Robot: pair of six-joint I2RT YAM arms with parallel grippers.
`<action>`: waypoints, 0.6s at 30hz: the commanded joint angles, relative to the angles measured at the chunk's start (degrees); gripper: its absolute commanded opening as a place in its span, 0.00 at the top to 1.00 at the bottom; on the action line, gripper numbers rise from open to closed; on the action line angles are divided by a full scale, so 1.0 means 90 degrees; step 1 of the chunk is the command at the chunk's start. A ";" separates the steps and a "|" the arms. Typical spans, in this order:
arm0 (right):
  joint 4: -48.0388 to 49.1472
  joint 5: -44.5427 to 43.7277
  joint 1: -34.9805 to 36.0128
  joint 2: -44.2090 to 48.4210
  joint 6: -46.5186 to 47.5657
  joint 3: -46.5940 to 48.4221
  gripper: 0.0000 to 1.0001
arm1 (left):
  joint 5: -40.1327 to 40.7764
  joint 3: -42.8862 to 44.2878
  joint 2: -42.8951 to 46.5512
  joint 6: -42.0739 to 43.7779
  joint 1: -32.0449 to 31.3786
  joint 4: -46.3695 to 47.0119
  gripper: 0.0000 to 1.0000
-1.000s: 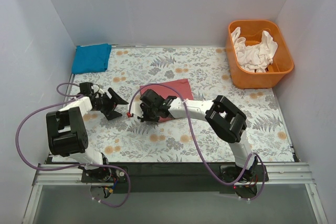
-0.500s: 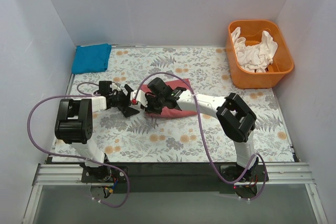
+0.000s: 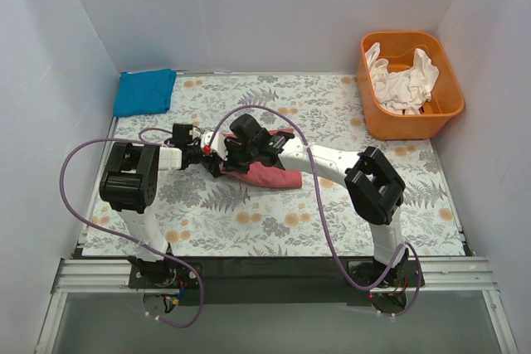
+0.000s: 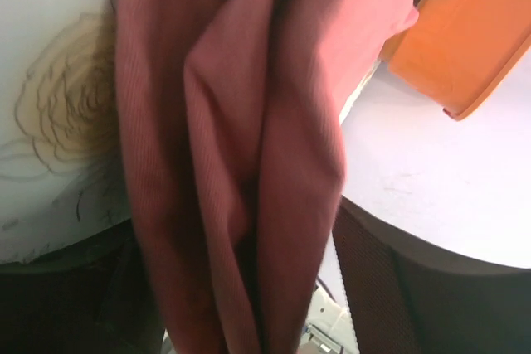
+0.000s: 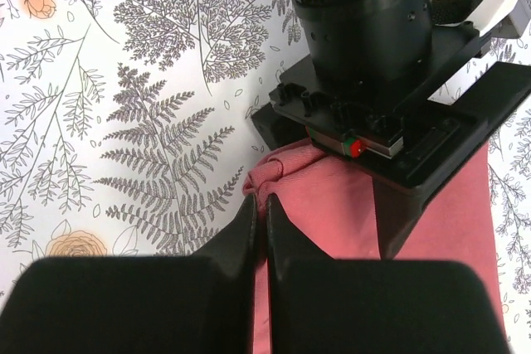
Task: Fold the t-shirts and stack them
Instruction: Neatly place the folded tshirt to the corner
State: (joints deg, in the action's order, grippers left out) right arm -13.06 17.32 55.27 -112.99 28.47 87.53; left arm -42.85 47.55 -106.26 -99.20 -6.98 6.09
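Observation:
A red t-shirt [image 3: 272,175] lies bunched on the floral table [image 3: 332,213] near the middle. My right gripper [image 3: 234,162] is shut on its left edge; the right wrist view shows the pinched hem at the gripper [image 5: 259,207] and the red cloth [image 5: 332,221] behind it. My left gripper [image 3: 211,161] faces it from the left, its fingers apart with folds of the red shirt [image 4: 232,122] between them [image 4: 241,321]. Its black body [image 5: 365,39] shows in the right wrist view. A folded blue t-shirt [image 3: 145,91] lies at the back left corner.
An orange bin [image 3: 412,113] with crumpled white shirts [image 3: 404,80] stands at the back right; it also shows in the left wrist view [image 4: 473,31]. White walls close the table on three sides. Purple cables loop by both arms.
The left arm has swung right until its gripper reached the red shirt's left edge. The right gripper has lifted the shirt's left edge a little, bunching it.

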 commanded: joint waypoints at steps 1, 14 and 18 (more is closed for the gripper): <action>0.0318 0.0214 0.0031 0.0064 -0.0194 0.0304 0.99 | 0.0552 0.0117 -0.0283 -0.0023 -0.0035 -0.0032 0.37; 0.0377 0.0068 -0.0115 -0.0063 -0.0496 0.0510 0.57 | 0.0942 0.1785 -0.0761 0.1689 -0.0006 -0.1939 1.00; 0.0318 0.0009 -0.0504 0.0443 -0.0711 0.0256 0.07 | 0.1701 0.3375 -0.1210 0.3547 0.0034 -0.3740 1.00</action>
State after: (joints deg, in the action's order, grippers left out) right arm -11.86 17.28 53.65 -114.43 24.23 89.17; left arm -35.22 69.71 -116.36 -83.11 -7.27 -13.19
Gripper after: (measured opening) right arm 0.873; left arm 0.075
